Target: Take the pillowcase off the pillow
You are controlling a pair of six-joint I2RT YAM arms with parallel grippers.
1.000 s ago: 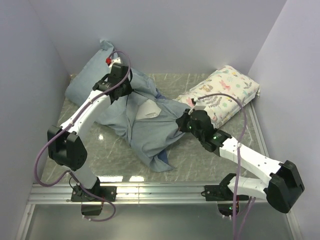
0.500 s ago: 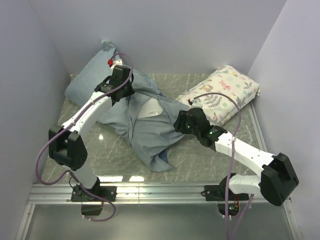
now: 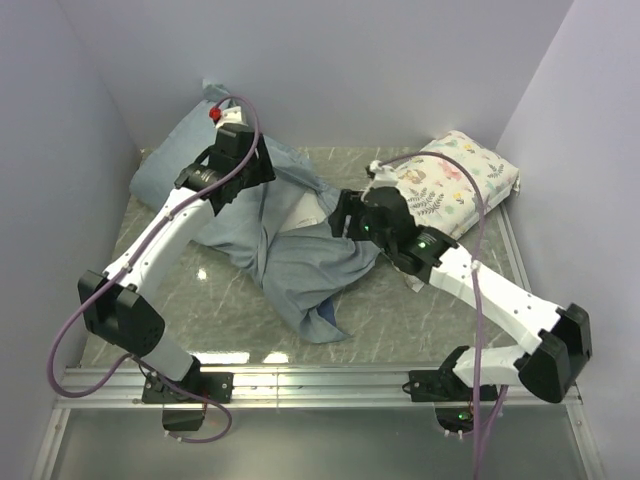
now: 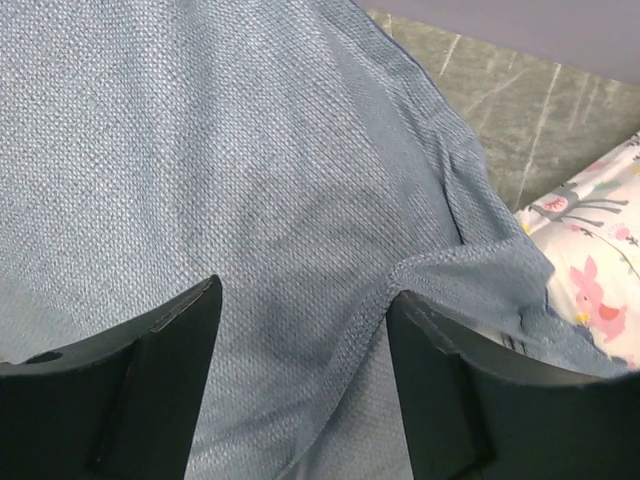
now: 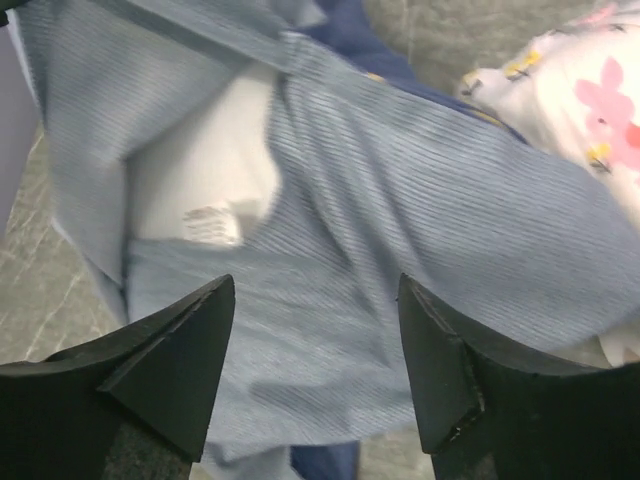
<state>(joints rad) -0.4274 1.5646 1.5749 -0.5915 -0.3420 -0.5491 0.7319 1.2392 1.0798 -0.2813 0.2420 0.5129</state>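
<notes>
Nearest you, the loose tail of the pillowcase (image 3: 300, 290) is lying flat on the marble-patterned table (image 3: 215, 295), grey-blue inner side up with a lick of dark navy showing at its near tip. It is reading as light, limp woven cloth that is going to fold, drag and bunch rather than slide off in one piece. A little farther in, your right gripper (image 5: 315, 282) is hovering with its fingers spread wide and nothing between them. It is looking down into the mouth of the case, where the white pillow (image 5: 195, 180) and its small sewn label (image 5: 212, 222) are peeking out between folds. The pillow is looking soft and plump, so it is likely to squash under pressure and cling to the cloth around it; pinching fabric alone, not stuffing, is looking the safer bet. Beyond that, your left gripper (image 4: 303, 290) is also standing apart and empty above the cloth, just beside a stitched hem (image 4: 375, 300), a doubled edge probably offering the firmest purchase on so thin a weave. Farthest away, the bulk of the case seems to be wrapping the pillow's far-left end against the wall. The flower-printed pillow (image 3: 455, 180) is lying just beside the right arm, where trailing cloth could be catching on it.
</notes>
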